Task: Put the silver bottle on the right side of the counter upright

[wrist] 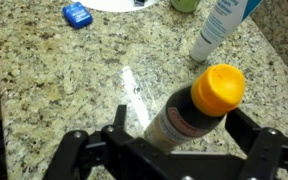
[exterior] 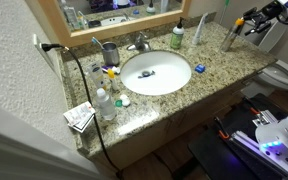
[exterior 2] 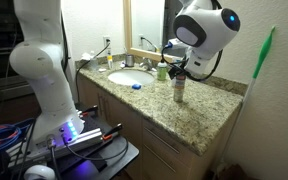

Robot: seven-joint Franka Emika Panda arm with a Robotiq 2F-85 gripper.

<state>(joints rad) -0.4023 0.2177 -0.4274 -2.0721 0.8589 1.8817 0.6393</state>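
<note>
Gripper (wrist: 177, 118) straddles the slim silvery-grey cylindrical bottle (wrist: 187, 128), its long axis near upright on the speckled granite counter (wrist: 64, 80) with the orange cap tipping toward one o'clock, and I'm not pinching it.

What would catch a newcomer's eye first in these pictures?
In the wrist view, the silver bottle with its orange-yellow cap stands upright on the speckled counter, between the fingers of the open gripper, with a white tube close by. In an exterior view, the white oval sink fills the middle of the counter.
</note>
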